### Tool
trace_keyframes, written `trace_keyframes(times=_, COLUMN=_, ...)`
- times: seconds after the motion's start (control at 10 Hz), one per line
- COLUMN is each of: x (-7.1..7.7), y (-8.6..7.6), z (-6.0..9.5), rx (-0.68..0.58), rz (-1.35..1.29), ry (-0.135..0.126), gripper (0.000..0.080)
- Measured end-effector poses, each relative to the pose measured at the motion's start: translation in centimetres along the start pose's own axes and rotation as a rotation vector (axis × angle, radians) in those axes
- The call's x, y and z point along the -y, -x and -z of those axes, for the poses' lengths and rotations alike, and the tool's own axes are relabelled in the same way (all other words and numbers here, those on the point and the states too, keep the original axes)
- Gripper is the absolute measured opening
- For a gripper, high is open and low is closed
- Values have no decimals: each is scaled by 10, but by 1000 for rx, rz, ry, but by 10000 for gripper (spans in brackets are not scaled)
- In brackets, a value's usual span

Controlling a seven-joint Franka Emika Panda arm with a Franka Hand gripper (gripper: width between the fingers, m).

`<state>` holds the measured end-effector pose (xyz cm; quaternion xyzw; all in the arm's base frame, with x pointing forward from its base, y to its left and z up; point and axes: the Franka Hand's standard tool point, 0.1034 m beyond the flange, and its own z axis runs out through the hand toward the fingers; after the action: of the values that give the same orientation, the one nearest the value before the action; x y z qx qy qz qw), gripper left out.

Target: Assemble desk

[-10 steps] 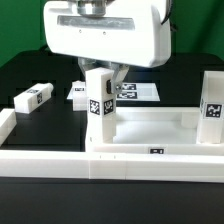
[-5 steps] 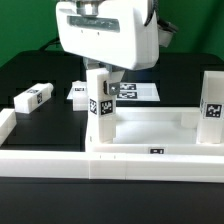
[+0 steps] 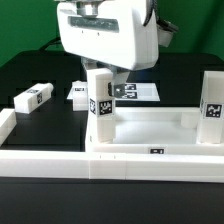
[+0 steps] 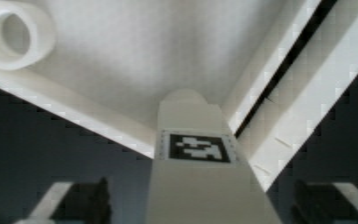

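While the tool [image 4: 202, 203] straddles it, the upright leg [image 3: 101, 86] shows a black-and-white tag [image 3: 99, 107].

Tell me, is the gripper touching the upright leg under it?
Apart. In the wrist view the gripper straddles the upright leg, with a dark gap between each finger and the leg.

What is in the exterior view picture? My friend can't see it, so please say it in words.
A white robot end effector hangs at the top of an upright white leg standing at a corner of the white tray-like tabletop. A second leg stands at the exterior view's right, and a third leg lies on the black table at its left.
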<state>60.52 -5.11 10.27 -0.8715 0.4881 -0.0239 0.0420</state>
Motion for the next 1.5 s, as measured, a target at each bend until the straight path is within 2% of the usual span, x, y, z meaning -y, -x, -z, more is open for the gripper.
trace_keyframes(times=0.1, x=0, y=1, z=0, rx=-1, rz=94, ry=1, gripper=615)
trace_keyframes(times=0.2, x=0, y=1, z=0, rx=0, rz=190, ry=1, gripper=639)
trace_keyframes(times=1.1, x=-1, y=-3, z=0, rx=-3, rz=932, ry=4, gripper=649)
trace_keyframes(times=1.5, x=-2, y=-5, z=0, rx=-8, rz=1225, ry=23, gripper=649)
